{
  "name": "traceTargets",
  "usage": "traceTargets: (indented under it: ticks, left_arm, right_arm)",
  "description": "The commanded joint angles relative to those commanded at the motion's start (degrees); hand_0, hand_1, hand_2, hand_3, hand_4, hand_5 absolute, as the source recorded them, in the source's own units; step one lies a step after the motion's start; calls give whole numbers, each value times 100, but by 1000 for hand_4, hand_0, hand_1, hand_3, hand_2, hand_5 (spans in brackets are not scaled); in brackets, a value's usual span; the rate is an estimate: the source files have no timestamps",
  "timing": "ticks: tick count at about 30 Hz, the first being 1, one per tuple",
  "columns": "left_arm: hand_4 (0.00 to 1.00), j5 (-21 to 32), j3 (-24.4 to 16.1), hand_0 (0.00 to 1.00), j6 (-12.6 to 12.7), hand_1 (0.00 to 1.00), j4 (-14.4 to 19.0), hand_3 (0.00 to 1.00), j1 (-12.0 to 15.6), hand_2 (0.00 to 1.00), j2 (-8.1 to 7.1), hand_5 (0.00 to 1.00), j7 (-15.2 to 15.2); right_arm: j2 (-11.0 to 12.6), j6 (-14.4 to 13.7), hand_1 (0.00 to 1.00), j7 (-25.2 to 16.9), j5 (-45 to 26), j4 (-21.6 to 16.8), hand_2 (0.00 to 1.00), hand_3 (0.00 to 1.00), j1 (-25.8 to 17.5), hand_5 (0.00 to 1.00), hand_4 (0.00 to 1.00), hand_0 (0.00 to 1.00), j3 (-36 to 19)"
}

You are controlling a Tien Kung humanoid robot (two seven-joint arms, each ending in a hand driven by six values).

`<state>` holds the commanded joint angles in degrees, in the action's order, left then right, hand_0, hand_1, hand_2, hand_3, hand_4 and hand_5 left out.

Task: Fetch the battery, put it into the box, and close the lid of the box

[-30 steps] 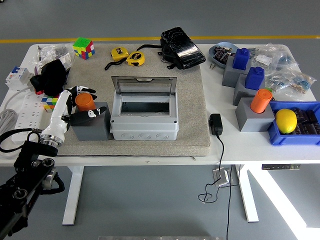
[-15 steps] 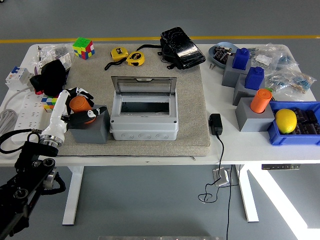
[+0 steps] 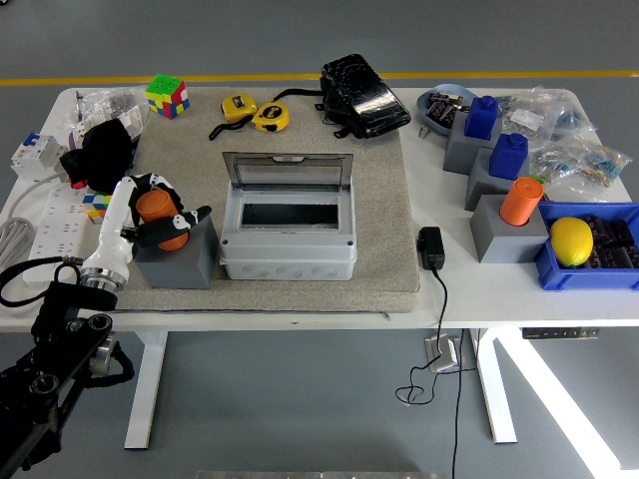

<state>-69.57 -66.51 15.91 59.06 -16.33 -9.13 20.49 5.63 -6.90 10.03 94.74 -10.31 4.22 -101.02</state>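
the white table [image 3: 300, 304] carries a tan mat [image 3: 384, 215] over its middle, reaching to the near edge. on the mat's near part stands the grey box [image 3: 288, 235], its clear lid [image 3: 288, 170] raised and leaning back toward the far edge, the cavity open. just left of the box, touching or nearly touching its side, is a grey block [image 3: 180, 259] at the mat's near left corner, with the orange battery [image 3: 158, 215] standing upright in its top. the left hand [image 3: 155, 215], white with black fingertips, comes in from the near left and has its fingers curled around the battery, thumb on the near side; the grasp looks closed on it, though the far fingers are partly hidden behind the cylinder. the battery is not in the box.

along the right edge sit three more grey blocks: two holding blue batteries [image 3: 482, 117], and the nearest holding an orange one [image 3: 520, 201]. a blue bin [image 3: 589, 269] at the near right corner holds a yellow lemon [image 3: 571, 240].

toward the far edge lie a black pouch [image 3: 362, 95], two yellow tape measures [image 3: 255, 113] and a colour cube [image 3: 167, 96]. a black cloth [image 3: 103, 152] lies at the left edge, and a black adapter [image 3: 431, 247] sits just off the mat's right side.
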Motion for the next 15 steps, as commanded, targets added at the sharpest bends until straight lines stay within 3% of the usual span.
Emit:
traceTargets:
  ticks: [15]
  left_arm:
    - [998,90,8,24,194,60,4,110,-48,108,-7,68,70]
  right_arm:
    - [9,9,850,1,-27,0,816,864,-11,998,998,850,50]
